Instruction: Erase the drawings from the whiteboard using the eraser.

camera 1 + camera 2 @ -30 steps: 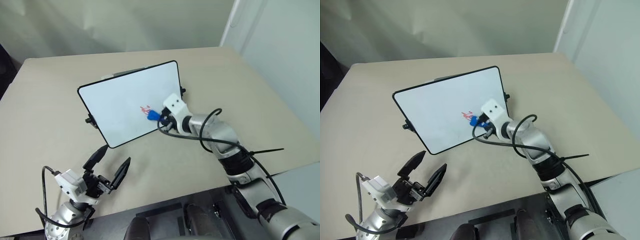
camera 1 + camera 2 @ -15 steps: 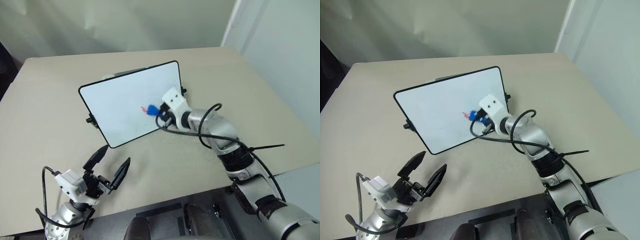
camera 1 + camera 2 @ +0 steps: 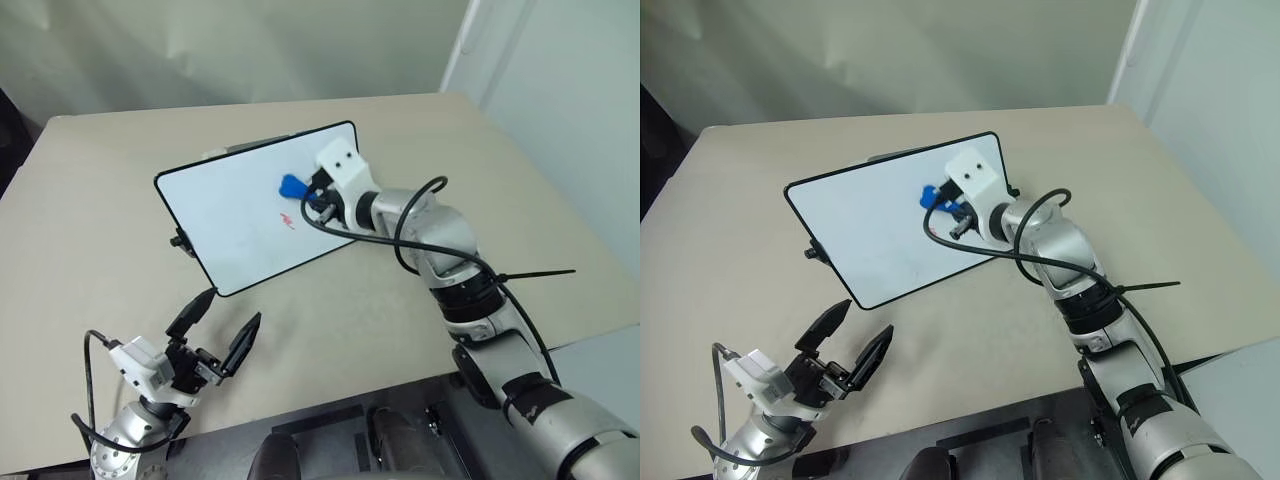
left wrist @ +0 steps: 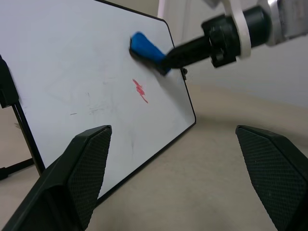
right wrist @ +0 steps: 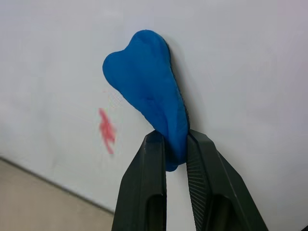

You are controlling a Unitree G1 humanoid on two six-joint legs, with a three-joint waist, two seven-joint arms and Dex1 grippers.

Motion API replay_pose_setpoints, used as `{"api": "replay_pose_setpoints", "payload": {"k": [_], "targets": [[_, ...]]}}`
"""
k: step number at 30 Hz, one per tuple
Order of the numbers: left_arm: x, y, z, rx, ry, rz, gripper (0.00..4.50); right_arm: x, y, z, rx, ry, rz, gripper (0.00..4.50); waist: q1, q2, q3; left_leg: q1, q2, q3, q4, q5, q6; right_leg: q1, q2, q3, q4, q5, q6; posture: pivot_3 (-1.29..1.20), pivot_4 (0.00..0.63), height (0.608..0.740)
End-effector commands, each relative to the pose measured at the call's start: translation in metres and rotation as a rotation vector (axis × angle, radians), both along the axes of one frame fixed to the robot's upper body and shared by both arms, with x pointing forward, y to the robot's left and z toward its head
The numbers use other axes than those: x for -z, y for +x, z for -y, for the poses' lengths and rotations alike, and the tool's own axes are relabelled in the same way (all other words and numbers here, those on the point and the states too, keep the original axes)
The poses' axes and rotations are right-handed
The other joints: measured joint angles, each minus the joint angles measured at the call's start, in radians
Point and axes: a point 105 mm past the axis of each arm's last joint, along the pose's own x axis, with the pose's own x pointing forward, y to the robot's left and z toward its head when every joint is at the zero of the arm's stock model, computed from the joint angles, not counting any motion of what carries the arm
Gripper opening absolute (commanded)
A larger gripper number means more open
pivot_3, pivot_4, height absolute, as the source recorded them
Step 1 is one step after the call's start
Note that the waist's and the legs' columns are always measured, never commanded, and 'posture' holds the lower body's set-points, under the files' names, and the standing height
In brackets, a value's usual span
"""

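Note:
The whiteboard stands tilted on the tan table, its white face towards me. A small red remnant of the drawings sits near the board's middle right. My right gripper is shut on the blue eraser, which presses against the board just above the red mark. In the right wrist view the eraser is pinched at its narrow end between the two fingers, with the red mark beside it. My left gripper hangs open and empty near the table's front edge, below the board.
The table has bare room left of and behind the board. Its right edge lies close to a pale wall. A black cable loops off my right forearm.
My right gripper has carried the eraser up the board, from over the red scribble to just above it. The scribble now looks smaller and fainter. The left arm has not moved.

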Motion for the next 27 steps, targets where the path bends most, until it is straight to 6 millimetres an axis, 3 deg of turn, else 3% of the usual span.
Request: {"api": "replay_pose_setpoints", "payload": {"k": [1,4,9,12,17,20,23,27], "targets": [[-0.007,-0.002,-0.004,-0.011,-0.002,0.026,4.50,0.005,-0.004,-0.005,-0.020,-0.027,-0.002,0.40,0.000,0.000,0.000,0.000,0.000,0.000,0.000,0.000,0.000,0.000,0.000,0.000,0.000,0.000,0.000,0.00,0.150,0.740],[-0.007,-0.002,-0.005,-0.012,-0.002,0.027,4.50,0.034,-0.013,-0.004,-0.051,-0.095,-0.075,0.40,0.000,0.000,0.000,0.001,0.000,0.000,-0.001,0.000,-0.002,0.000,0.000,0.000,0.000,0.000,-0.001,0.00,0.150,0.740],[-0.008,-0.002,-0.005,-0.010,-0.004,0.028,4.50,0.059,-0.018,0.003,-0.045,-0.159,-0.160,0.40,0.001,0.000,0.000,0.000,0.000,0.000,0.000,0.001,-0.003,0.000,0.000,0.000,0.000,0.000,-0.001,0.00,0.150,0.740],[-0.008,-0.002,-0.004,-0.007,-0.003,0.029,4.50,0.059,-0.017,0.004,-0.032,-0.157,-0.162,0.40,0.000,0.000,0.000,0.000,0.000,0.000,0.000,0.001,-0.003,0.000,0.000,0.000,0.001,0.000,0.000,0.00,0.150,0.740],[-0.008,-0.003,-0.002,-0.002,-0.004,0.029,4.50,0.012,-0.003,-0.003,0.012,-0.006,-0.026,0.40,-0.002,0.000,0.000,0.000,0.000,0.000,0.000,0.001,-0.003,-0.001,0.000,0.000,0.001,0.000,0.000,0.00,0.150,0.740],[-0.008,-0.004,-0.001,0.000,-0.005,0.030,4.50,-0.003,0.001,-0.004,0.023,0.028,0.008,0.40,-0.003,0.000,0.000,0.000,0.000,0.000,-0.001,0.001,-0.003,-0.002,0.000,0.000,0.002,0.000,0.000,0.00,0.150,0.740],[-0.008,-0.004,-0.001,0.000,-0.006,0.030,4.50,-0.003,0.002,-0.004,0.028,0.032,0.013,0.40,-0.003,0.000,0.000,0.000,0.000,-0.001,-0.001,0.001,-0.003,-0.001,0.000,0.000,0.002,0.000,0.000,0.00,0.150,0.740],[-0.009,-0.005,-0.002,-0.002,-0.007,0.031,4.50,0.029,-0.003,-0.002,0.010,-0.062,-0.068,0.40,-0.003,0.000,0.000,0.000,0.000,-0.001,-0.001,0.001,-0.003,-0.001,0.000,0.000,0.001,0.000,0.000,0.00,0.150,0.740]]}}
